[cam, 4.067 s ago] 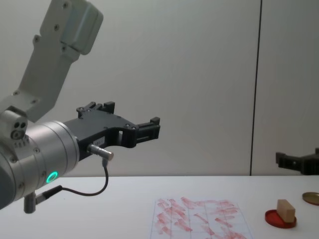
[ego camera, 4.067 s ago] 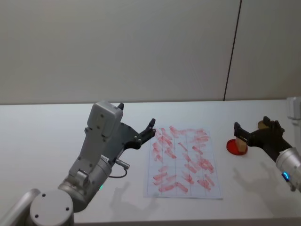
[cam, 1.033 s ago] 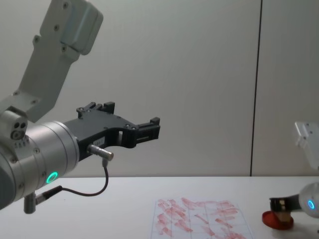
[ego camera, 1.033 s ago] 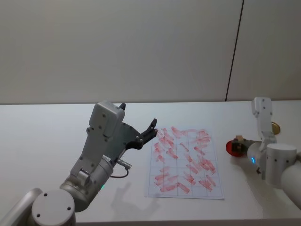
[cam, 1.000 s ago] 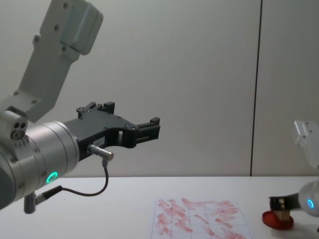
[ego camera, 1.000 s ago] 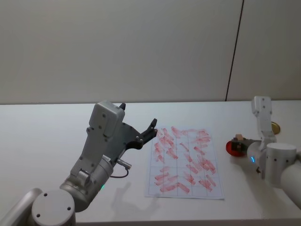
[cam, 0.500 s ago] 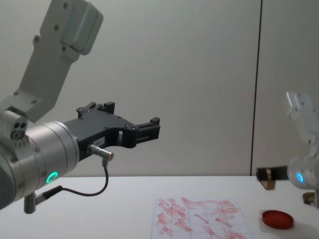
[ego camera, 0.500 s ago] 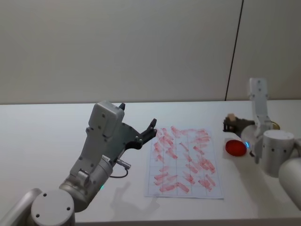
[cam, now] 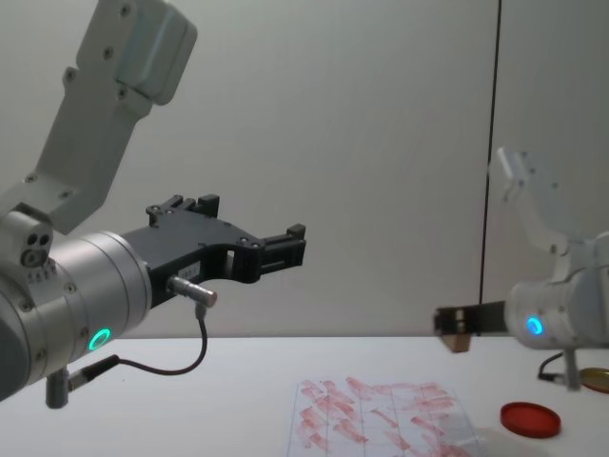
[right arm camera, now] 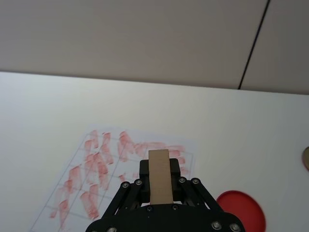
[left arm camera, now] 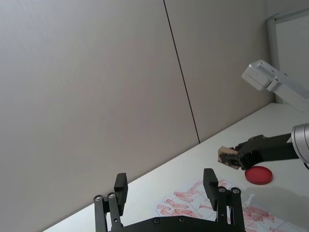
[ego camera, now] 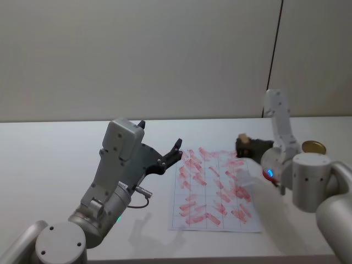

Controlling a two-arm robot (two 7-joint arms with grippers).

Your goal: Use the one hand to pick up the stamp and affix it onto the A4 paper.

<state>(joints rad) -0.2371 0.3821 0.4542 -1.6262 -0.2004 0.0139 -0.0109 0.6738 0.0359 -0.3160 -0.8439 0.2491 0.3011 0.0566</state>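
Note:
The stamp (right arm camera: 159, 182), a small tan wooden block, is clamped in my right gripper (right arm camera: 159, 170), which is shut on it. In the chest view the right gripper (cam: 455, 322) holds the stamp (cam: 459, 340) in the air above the far right part of the A4 paper (cam: 381, 424). The head view shows the white gridded paper (ego camera: 214, 190), covered in red prints, lying flat at the table's middle. My left gripper (ego camera: 159, 135) hangs open and empty, raised off the table just left of the paper.
The round red ink pad (cam: 531, 419) lies on the table right of the paper. A brass-coloured disc (ego camera: 313, 147) sits further right. The large left arm with the green ring (cam: 98, 338) takes up the left side.
My right gripper has lifted the stamp off the red ink pad and carried it left, up over the paper's right side. The left arm has not moved.

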